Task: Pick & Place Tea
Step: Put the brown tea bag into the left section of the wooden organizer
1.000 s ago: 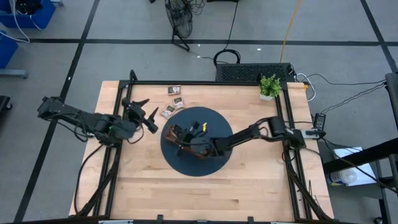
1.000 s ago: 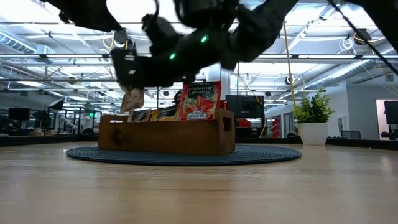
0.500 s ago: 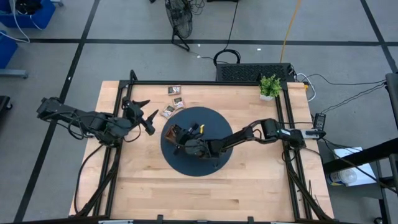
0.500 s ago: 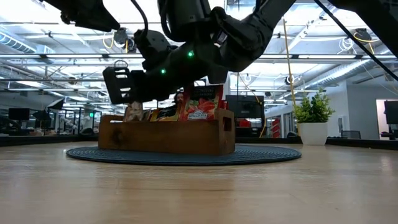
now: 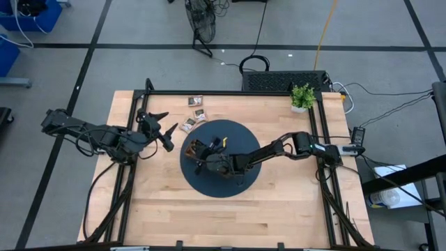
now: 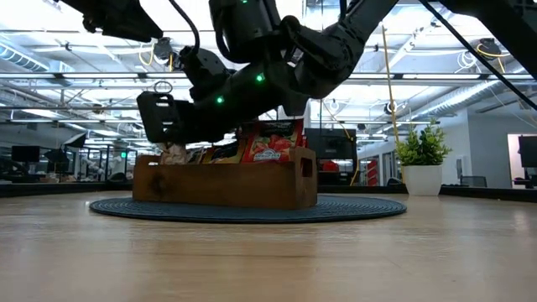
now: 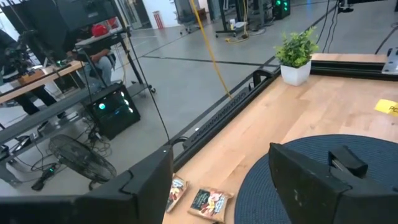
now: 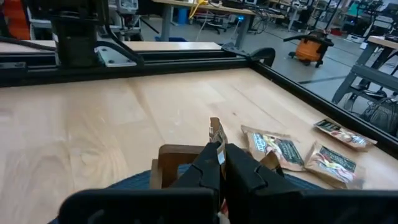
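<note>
A long wooden tray (image 6: 226,184) stands on a round dark mat (image 5: 224,187) mid-table, with a red tea sachet (image 6: 273,143) and others upright in it. My right gripper (image 8: 219,150) reaches in from the table's right to the tray's end (image 8: 177,155), shut on a brownish tea sachet (image 8: 216,132). Three more sachets (image 5: 194,101) (image 5: 200,113) (image 5: 188,125) lie flat on the wood beyond the mat. My left gripper (image 5: 159,130) hovers open left of the mat, holding nothing. My right gripper pinches the tea sachet between its two fingers, which come nearly level from the table's right. The sachet's edge (image 8: 217,140) sticks out past the fingertips. In the low view its lower part (image 6: 172,154) sits at the rim of the tray's end compartment.
A small potted plant (image 5: 302,97) stands at the table's far right corner. Black rails (image 5: 230,93) frame the table's far, left and right sides. Bare wood lies between the mat and the near edge (image 5: 230,223).
My right gripper has sunk toward the tray's end and shifted a little toward the table's left, staying shut. The sachet it carries hung above the tray a second ago and now reaches the tray's rim.
</note>
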